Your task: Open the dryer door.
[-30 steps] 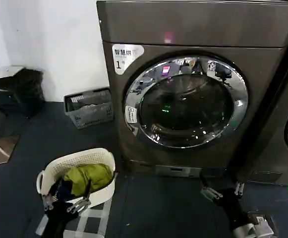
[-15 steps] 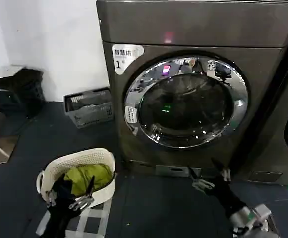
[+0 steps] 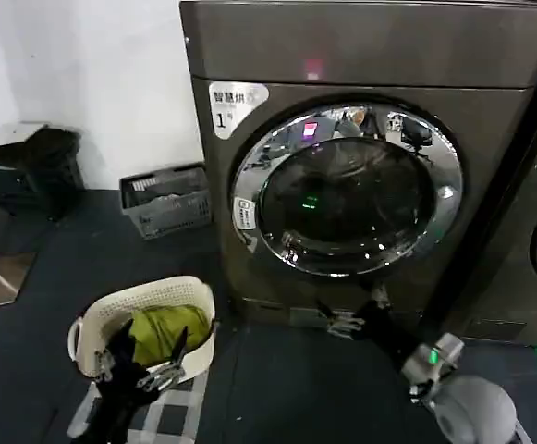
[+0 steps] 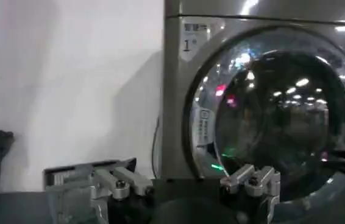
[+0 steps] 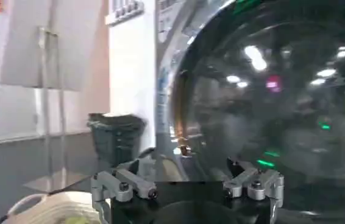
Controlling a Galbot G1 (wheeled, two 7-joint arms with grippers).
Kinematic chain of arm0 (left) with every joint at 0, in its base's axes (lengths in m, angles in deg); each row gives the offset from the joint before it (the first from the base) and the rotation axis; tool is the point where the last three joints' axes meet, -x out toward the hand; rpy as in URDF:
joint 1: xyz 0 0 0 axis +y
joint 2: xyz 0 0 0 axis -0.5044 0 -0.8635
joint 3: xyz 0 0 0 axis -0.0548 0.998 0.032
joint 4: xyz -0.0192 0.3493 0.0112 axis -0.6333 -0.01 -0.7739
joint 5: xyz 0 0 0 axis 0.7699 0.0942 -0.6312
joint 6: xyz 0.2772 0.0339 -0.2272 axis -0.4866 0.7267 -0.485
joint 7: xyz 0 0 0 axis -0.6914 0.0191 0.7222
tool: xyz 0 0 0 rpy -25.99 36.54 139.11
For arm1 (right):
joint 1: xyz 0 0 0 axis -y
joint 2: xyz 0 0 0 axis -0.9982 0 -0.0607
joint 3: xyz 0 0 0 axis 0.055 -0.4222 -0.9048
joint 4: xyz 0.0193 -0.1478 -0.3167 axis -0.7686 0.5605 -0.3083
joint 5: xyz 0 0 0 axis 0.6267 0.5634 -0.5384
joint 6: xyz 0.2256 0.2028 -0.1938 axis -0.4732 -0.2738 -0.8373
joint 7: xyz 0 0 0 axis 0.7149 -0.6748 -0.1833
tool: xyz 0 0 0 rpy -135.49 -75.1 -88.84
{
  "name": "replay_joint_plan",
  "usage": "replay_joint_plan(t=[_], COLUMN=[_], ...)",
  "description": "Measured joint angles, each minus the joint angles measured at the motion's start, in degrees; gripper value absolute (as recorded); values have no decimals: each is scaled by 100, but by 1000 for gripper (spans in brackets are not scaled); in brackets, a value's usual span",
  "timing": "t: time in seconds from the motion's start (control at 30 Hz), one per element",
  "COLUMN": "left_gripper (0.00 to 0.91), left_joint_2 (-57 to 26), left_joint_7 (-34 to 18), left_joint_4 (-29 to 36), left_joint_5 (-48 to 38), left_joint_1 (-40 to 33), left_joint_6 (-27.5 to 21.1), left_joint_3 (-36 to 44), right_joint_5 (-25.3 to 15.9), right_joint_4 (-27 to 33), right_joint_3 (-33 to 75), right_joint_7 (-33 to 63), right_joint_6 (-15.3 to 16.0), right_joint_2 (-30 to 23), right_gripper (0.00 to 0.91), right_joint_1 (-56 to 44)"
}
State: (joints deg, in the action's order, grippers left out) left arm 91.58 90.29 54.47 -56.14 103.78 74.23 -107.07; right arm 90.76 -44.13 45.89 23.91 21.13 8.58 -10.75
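Centrally, the dryer is seen at frame centre-right, its dryer door shut. The right gripper, fingers spread, is held below the door's rim. The left gripper, also spread, is parked lower left above a laundry basket.

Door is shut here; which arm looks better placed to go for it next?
Probably the right. The right gripper is open, low in front of the dryer, just under the dryer door. The left gripper hangs open over the laundry basket, off to the side.
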Motion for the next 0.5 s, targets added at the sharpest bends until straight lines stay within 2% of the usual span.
replay_joint_plan(t=[0.33, 0.5], left_gripper=[907, 907], left_joint_2=[34, 40], left_joint_7=[17, 227], left_joint_4=[-8, -20], left_joint_5=[-13, -8], left_joint_1=[8, 25], left_joint_6=[111, 272], left_joint_3=[-1, -7], right_joint_5=[285, 328], right_joint_4=[380, 541], right_joint_3=[-546, -754], right_joint_7=[195, 143], right_joint_6=[-126, -134], right_joint_2=[27, 31], right_gripper=[907, 907], right_joint_1=[772, 1084])
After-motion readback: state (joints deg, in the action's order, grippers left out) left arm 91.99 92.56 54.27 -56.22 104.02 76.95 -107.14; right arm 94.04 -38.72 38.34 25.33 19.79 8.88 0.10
